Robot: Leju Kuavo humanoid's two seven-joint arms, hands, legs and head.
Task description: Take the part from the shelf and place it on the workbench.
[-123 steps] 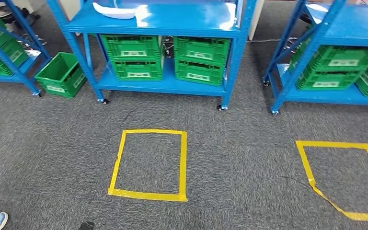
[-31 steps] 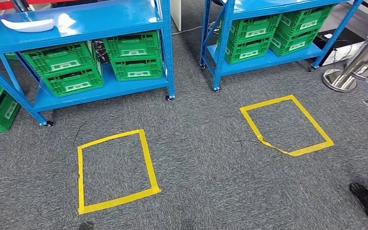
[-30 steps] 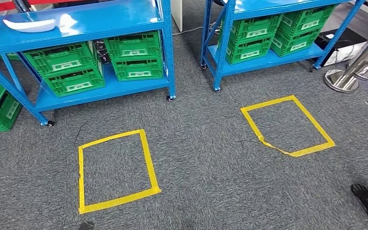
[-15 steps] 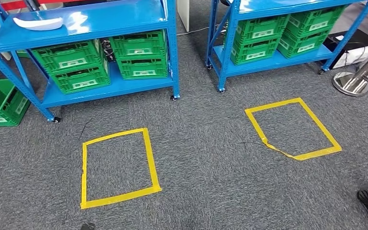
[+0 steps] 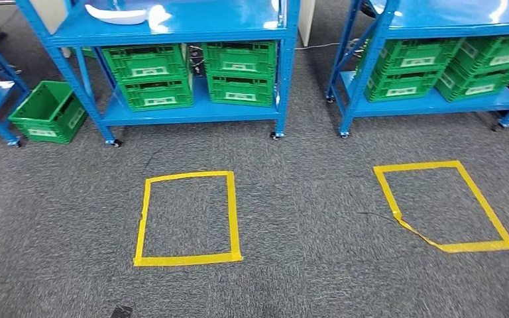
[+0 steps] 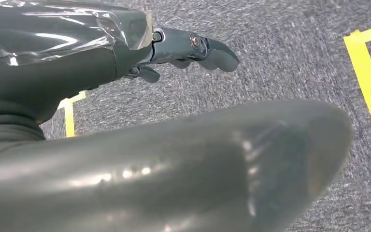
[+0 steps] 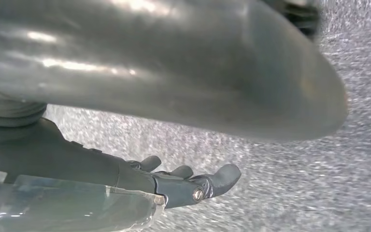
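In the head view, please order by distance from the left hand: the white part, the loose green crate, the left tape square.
From the left hand:
1. left tape square, floor ahead.
2. loose green crate, floor, left.
3. white part, on shelf top.

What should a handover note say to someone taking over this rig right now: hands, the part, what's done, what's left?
Left hand: holds nothing, fingers apart, hanging over the carpet.
Right hand: likewise holds nothing.
White part: lying on the top level of the left blue shelf, above the green crates.
Done: robot faces the shelf, with the yellow taped square on the floor in front.
Left: approach, grasp the part, carry it to the workbench.
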